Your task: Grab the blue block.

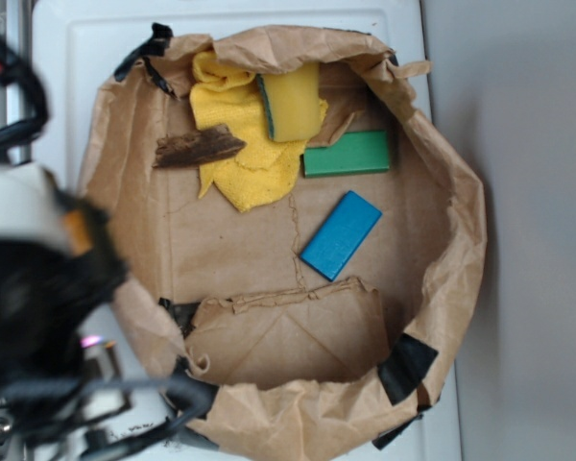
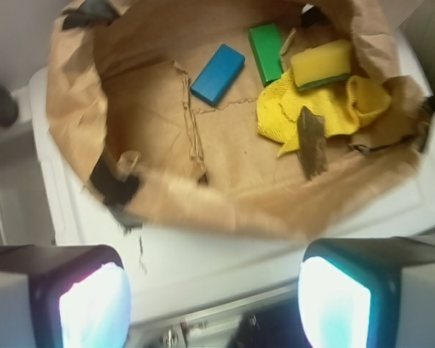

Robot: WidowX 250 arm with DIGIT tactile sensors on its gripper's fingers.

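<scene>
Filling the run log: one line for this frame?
phase: pre-approach | gripper: open, outside the paper bag | blue block: flat on bag floor, ungrasped, apart from green block

Inside one brown paper bag [image 1: 442, 279] lie two flat blocks: one blue block [image 1: 341, 235] and one green block [image 1: 347, 154]. There is one yellow sponge [image 1: 290, 102] with a teal edge, one yellow cloth [image 1: 247, 163], and one dark brown piece of bark [image 1: 198, 148]. One gripper [image 2: 214, 301] shows two fingers [image 2: 94, 304].
</scene>
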